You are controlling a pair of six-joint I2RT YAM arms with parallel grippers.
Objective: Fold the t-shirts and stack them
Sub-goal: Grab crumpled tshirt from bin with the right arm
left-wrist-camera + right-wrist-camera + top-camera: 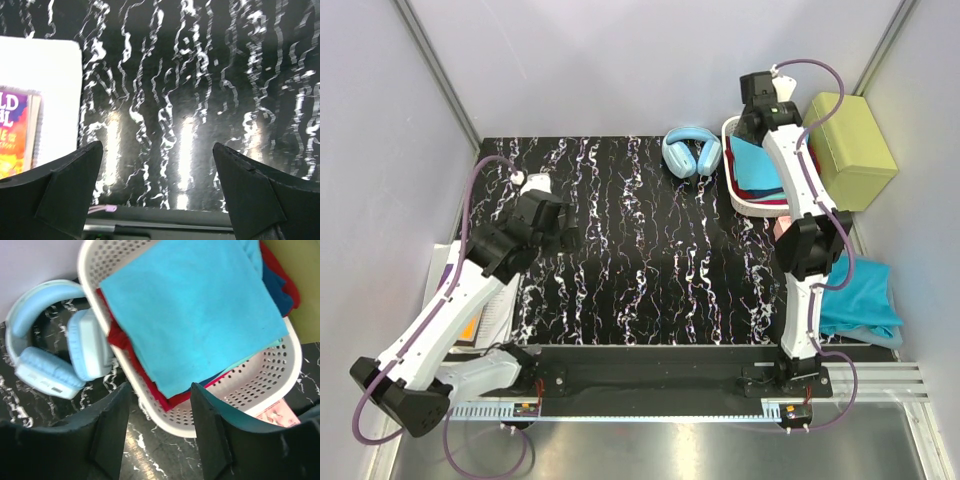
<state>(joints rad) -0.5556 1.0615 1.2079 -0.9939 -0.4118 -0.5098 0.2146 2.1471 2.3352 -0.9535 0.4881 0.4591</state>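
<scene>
Hovering with fingers apart over the white basket point(280, 365) at the far right corner of the bench point(650, 260), the right gripper point(160, 390) should pinch only the near edge of the top turquoise t-shirt point(195, 315), while the left gripper point(157, 147) gapes empty.

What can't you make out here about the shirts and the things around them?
Top view: the right arm covers much of the basket.
Right wrist view: the top turquoise shirt covers the pile; only red, dark blue and pale teal edges show beneath.
Top view: the turquoise cloth at far right is partly behind the arm; one shirt or several, unclear.
Left wrist view: the printed booklet is cut off by the left edge.
</scene>
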